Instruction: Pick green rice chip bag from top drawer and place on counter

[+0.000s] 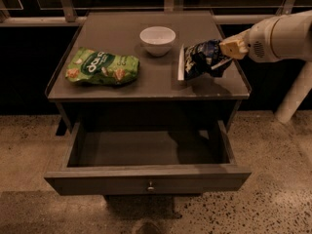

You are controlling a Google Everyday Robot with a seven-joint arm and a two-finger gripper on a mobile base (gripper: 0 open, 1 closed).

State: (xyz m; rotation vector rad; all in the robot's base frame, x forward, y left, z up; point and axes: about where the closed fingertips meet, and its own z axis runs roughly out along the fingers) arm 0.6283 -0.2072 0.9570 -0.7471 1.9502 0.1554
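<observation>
Chip bag (202, 60) in gripper (228, 50) (over counter (117, 33))

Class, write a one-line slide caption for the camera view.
Robot hand holds small dark blue foil snack bag over the right side of the grey-brown counter, wide top drawer open below.

The tool (233, 47) hangs over the right edge of the bench (122, 30), clamped on the green rice chip bag (201, 58). A white bowl (157, 39) stands to its left and a bright green bag (102, 67) lies farther left, with bare surface between them. Below the tool, the top drawer (146, 178) stands open.
</observation>
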